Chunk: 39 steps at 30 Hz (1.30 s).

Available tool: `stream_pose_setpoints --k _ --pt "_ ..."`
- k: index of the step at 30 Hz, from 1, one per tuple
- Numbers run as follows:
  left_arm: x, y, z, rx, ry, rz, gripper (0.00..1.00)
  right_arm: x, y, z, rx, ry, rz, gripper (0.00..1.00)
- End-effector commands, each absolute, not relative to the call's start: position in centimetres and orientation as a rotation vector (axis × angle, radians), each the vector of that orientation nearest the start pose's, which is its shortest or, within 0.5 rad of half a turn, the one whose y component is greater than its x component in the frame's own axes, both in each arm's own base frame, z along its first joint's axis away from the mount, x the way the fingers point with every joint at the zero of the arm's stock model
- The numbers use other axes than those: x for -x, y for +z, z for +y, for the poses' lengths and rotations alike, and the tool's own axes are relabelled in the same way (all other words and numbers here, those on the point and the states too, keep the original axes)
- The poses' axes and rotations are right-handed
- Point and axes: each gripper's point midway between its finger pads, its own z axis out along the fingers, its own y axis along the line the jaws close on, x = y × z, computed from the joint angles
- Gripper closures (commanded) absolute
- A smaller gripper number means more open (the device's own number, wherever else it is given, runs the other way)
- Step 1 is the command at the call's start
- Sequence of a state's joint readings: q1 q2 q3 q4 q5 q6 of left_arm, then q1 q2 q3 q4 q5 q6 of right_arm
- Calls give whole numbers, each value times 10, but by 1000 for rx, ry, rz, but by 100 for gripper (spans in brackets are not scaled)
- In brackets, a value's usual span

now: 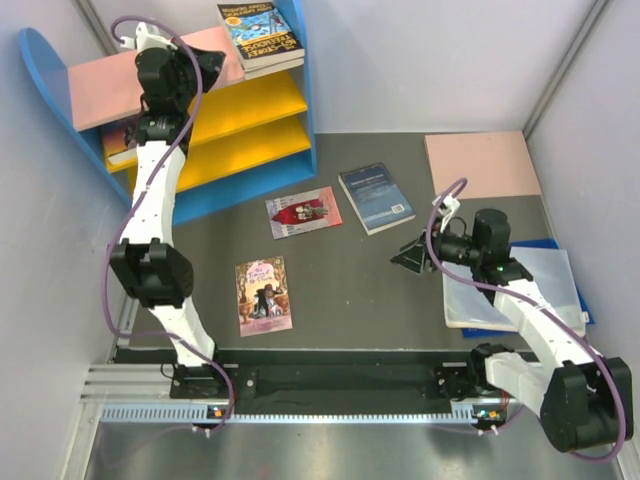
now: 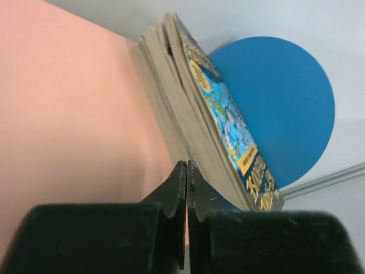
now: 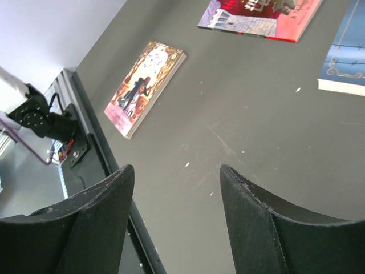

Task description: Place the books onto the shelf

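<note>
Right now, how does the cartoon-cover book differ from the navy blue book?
Place: the cartoon-cover book lies on the shelf's pink top board; the navy blue book lies on the dark table.
Cover: the cartoon-cover book is busy blue-yellow; the navy blue book is plain dark.
Gripper: the shut left gripper is beside the cartoon-cover book; the open right gripper is apart from the navy blue book.
Both lie flat, cover up, unheld.
</note>
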<state>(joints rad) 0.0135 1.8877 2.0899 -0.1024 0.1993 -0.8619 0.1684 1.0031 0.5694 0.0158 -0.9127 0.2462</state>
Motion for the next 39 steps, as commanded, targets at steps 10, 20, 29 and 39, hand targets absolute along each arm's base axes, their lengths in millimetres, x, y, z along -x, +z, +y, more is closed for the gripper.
stream_pose_setpoints --k 10,20,29,39 --pt "-435 487 -65 342 -787 1506 100 -276 203 200 546 984 1943 40" --pt "-344 284 -75 460 -748 2008 100 -280 180 298 707 1079 2060 40" --pt "-270 136 -68 685 -630 2409 100 -255 148 399 647 1601 2066 38" --pt "-226 50 -79 801 -639 2653 100 -236 81 476 680 1683 2278 36"
